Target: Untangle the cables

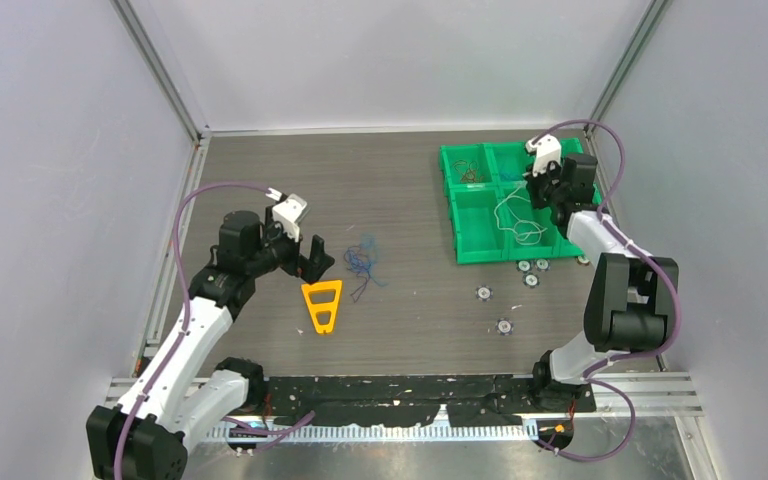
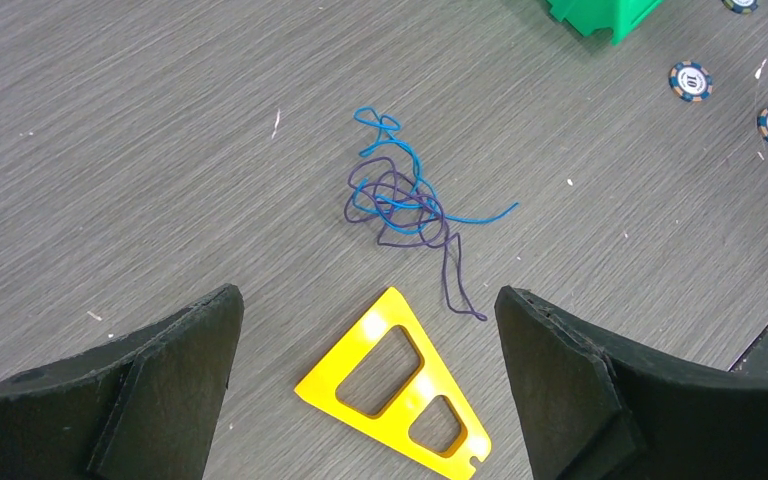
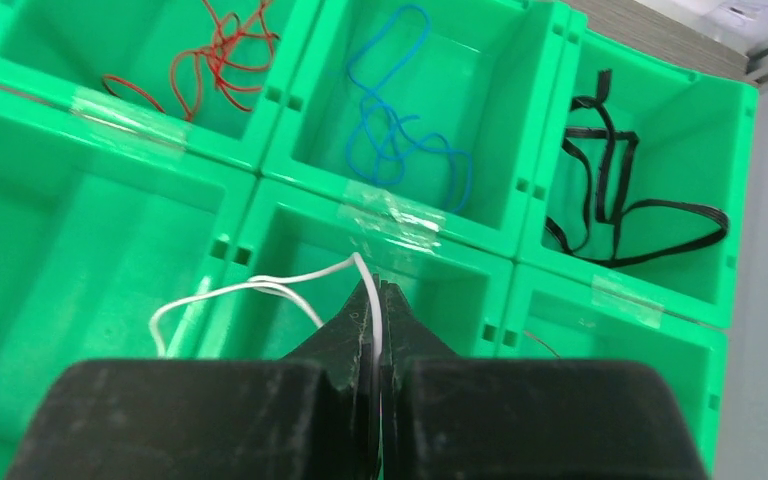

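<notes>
A tangle of a blue cable and a purple cable lies on the table. My left gripper is open above the table, just short of the tangle, over a yellow triangular plate. In the top view the left gripper sits left of the tangle. My right gripper is shut on a white cable over a middle compartment of the green bin. The white cable hangs down into the bin.
Other bin compartments hold a red cable, a blue cable and a black cable. Several poker chips lie on the table in front of the bin; three show in the left wrist view.
</notes>
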`<state>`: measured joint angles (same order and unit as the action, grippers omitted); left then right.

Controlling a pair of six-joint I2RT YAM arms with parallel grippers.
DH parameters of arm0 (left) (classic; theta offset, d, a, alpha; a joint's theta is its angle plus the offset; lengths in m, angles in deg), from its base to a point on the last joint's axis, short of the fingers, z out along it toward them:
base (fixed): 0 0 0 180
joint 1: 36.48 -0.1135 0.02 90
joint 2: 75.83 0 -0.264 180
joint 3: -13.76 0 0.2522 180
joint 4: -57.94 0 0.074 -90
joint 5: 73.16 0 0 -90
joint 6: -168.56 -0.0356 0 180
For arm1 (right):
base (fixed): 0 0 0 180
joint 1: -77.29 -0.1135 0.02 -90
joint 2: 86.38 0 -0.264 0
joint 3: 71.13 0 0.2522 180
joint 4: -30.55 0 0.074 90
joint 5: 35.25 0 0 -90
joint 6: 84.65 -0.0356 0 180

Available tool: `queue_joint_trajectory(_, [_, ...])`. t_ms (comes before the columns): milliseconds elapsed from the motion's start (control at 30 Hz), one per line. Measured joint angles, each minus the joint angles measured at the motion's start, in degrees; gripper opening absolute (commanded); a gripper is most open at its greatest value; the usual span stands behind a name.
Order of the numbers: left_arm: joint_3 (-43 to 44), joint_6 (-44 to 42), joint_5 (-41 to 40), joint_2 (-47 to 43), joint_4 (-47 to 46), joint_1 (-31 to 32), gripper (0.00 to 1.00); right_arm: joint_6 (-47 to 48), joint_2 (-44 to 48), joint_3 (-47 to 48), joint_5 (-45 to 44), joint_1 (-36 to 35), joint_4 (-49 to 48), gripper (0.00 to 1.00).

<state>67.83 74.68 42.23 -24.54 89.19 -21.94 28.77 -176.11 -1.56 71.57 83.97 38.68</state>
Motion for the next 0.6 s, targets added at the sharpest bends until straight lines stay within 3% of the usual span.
queue_joint_trajectory(233, [0.0, -0.4, -0.7, -0.1, 0.3, 0.0, 1.00, 4.3, 0.4, 0.1, -0.7, 4.0, -0.2, 0.06])
queue_joint_trajectory(600, [0.0, -1.1, -0.9, -0.3, 0.6, 0.0, 1.00, 1.7, 0.7, 7.4, 6.5, 9.4, 3.0, 0.06])
